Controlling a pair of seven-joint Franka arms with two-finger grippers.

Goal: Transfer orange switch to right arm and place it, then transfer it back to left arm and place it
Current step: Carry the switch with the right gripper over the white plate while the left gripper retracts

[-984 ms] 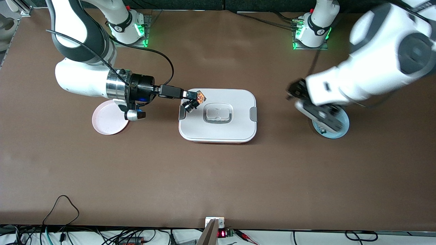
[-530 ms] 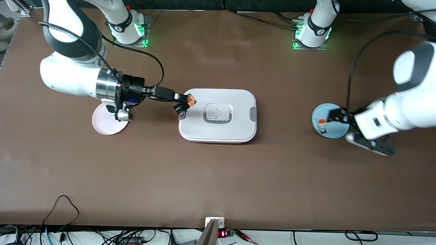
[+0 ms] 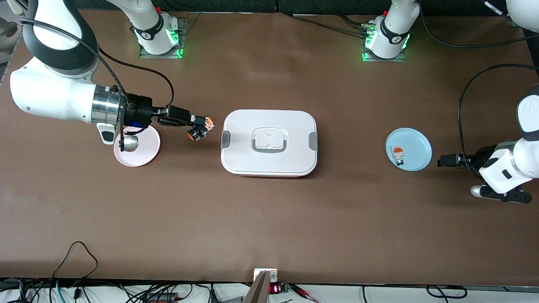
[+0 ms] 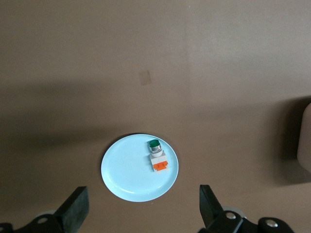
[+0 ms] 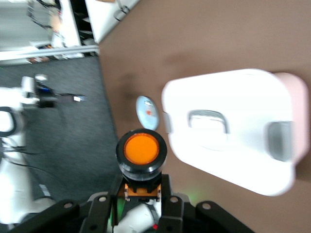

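Observation:
The orange switch (image 3: 197, 131) is black with a round orange end. My right gripper (image 3: 201, 126) is shut on it and holds it over the bare table between the pink plate (image 3: 147, 152) and the white lidded box (image 3: 269, 162). In the right wrist view the switch (image 5: 141, 151) sits between the shut fingers (image 5: 104, 194), with the box (image 5: 243, 145) past it. My left gripper (image 3: 447, 161) is open and empty, high over the table beside the blue plate (image 3: 419, 147), toward the left arm's end. Its fingers (image 4: 75, 211) frame that plate (image 4: 126, 170).
A small white-grey block with an orange top (image 3: 398, 152) lies on the blue plate; in the left wrist view it (image 4: 157, 156) shows a green end. Cables run along the table edge nearest the front camera.
My right gripper has drawn back with the switch from over the box's edge toward the pink plate. My left arm has swung off the blue plate toward its end of the table.

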